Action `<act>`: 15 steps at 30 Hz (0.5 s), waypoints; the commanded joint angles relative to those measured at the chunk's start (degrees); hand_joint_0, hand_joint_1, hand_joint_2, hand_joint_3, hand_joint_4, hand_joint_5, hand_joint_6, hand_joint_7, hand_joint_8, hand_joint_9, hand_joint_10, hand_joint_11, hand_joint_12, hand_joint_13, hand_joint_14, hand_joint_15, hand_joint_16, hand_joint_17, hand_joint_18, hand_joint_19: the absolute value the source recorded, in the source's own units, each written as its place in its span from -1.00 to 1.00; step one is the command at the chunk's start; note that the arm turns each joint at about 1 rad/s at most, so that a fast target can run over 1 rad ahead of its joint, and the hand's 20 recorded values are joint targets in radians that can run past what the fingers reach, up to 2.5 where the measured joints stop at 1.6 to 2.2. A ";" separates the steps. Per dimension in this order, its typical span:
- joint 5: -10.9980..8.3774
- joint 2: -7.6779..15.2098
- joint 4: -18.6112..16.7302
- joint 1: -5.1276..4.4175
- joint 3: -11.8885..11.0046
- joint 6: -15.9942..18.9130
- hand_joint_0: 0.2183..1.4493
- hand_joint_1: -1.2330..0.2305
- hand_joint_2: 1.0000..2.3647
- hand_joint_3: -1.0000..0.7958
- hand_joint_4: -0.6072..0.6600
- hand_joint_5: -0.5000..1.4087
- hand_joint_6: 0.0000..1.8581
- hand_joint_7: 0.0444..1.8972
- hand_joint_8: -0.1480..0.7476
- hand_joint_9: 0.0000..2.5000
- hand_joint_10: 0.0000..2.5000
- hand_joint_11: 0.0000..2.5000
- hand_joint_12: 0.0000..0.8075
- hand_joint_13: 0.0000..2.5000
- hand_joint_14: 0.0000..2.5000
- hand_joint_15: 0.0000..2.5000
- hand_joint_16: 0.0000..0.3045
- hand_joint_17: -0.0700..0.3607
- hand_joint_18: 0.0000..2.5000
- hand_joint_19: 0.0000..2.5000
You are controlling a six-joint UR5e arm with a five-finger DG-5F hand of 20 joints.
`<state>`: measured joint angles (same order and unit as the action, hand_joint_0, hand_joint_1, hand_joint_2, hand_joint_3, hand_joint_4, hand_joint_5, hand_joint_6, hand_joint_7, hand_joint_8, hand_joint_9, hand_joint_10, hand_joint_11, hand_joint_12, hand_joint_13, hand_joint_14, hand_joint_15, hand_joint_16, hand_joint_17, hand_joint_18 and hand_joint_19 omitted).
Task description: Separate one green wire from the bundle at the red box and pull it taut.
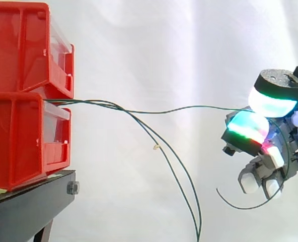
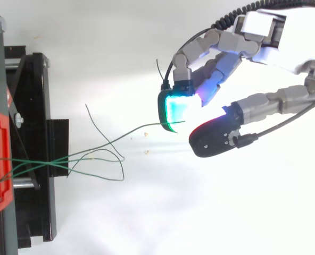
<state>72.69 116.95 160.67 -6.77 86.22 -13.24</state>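
— Hand (image 2: 221,53) sits closest, just one, its fingers (image 1: 247,126) pinching one green wire (image 1: 189,108).
— Which way does it run?
— Nearly level, from the two stacked red bins (image 1: 18,50) on the left to the hand on the right, sagging slightly. Two more wires (image 1: 185,173) droop from the bins. One black stand (image 1: 28,201) sits beneath.
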 commanded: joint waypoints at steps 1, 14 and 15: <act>0.00 0.04 0.00 0.00 0.00 -0.03 -0.40 -0.39 -0.97 0.02 -0.06 -0.57 -0.06 0.16 -0.05 -0.10 -0.98 -0.59 -0.07 -0.39 -0.99 -0.66 -0.63 -0.09 -0.42 -0.55; 0.00 0.04 0.00 0.00 0.00 -0.03 -0.41 -0.37 -0.97 0.02 -0.04 -0.57 -0.05 0.10 -0.04 -0.06 -0.98 -0.56 -0.10 -0.36 -0.98 -0.64 -0.65 -0.11 -0.43 -0.55; 0.00 -0.05 0.00 0.00 0.00 -0.03 -0.41 -0.37 -0.97 0.02 -0.04 -0.57 -0.05 0.09 -0.04 -0.06 -0.98 -0.56 -0.09 -0.36 -0.99 -0.64 -0.65 -0.11 -0.42 -0.55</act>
<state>72.69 116.93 160.66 -6.77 86.22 -13.25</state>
